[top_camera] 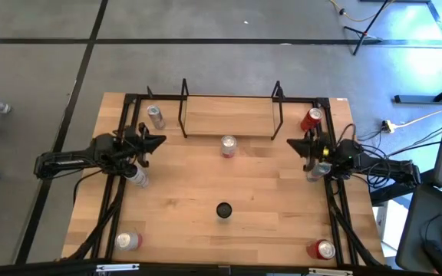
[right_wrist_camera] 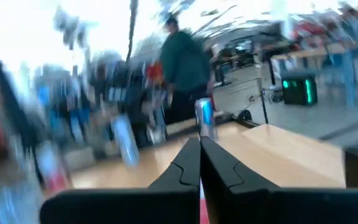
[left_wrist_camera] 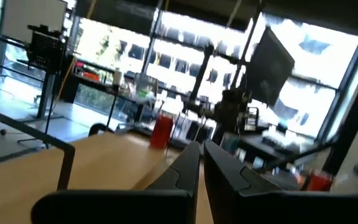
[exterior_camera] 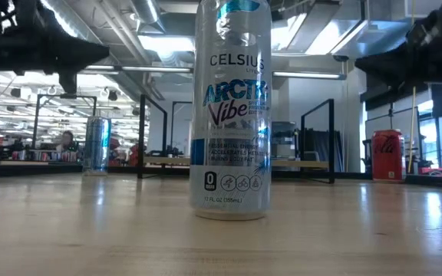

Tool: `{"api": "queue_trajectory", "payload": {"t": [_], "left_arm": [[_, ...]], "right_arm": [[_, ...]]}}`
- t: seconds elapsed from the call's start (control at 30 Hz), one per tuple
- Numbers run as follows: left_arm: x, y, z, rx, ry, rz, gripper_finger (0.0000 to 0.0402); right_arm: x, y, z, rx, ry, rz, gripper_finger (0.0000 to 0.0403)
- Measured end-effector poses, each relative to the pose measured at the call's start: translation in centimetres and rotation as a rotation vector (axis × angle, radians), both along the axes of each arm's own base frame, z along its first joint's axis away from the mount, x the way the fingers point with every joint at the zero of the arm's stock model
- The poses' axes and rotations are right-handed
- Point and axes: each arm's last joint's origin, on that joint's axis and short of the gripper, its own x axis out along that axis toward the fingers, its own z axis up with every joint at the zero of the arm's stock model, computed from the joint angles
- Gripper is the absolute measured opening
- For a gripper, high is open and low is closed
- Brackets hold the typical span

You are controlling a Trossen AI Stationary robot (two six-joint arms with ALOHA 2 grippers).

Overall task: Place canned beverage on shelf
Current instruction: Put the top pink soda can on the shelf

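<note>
The tall silver can [exterior_camera: 231, 111] stands upright at mid-table, just in front of the empty shelf [top_camera: 229, 116]. Left gripper [top_camera: 162, 140] and right gripper [top_camera: 290, 142] hover at either side, fingers pinched narrow, holding nothing.

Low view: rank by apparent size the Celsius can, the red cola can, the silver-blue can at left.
1. White-and-blue Celsius can, largest, because it stands nearest the camera.
2. Silver-blue can and red cola can look about alike; not ranked.
</note>
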Motion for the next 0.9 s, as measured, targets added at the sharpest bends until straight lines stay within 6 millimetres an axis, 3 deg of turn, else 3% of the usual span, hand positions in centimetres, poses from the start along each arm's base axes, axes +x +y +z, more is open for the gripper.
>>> {"api": "queue_trajectory", "payload": {"t": [0.07,0.17,0.33,0.47,0.63,0.9], "left_arm": [[-0.1,0.0,0.5,-0.02,-0.062,0.018,0.0016],[-0.3,0.1,1.0,-0.016,-0.117,0.041,0.0016],[-0.6,0.2,2.2,-0.026,-0.169,0.097,0.0016],[-0.4,0.4,3.3,0.026,-0.123,0.179,0.0016],[0.3,0.8,4.5,0.045,-0.111,0.225,0.0016],[0.9,1.1,5.2,0.011,-0.186,0.26,0.0016]], "right_arm": [[-0.2,-0.2,0.5,0.19,-0.107,-0.046,0.0001],[-0.5,-0.5,1.0,0.329,-0.232,-0.131,0.0001],[-0.7,-0.6,2.3,0.32,-0.321,-0.153,0.0001],[-0.3,-0.7,4.7,0.273,-0.291,-0.167,0.0001],[2.0,-1.0,8.4,0.157,-0.104,-0.225,0.0001],[8.2,-1.7,12.8,0.096,0.071,-0.25,0.0001]]}}
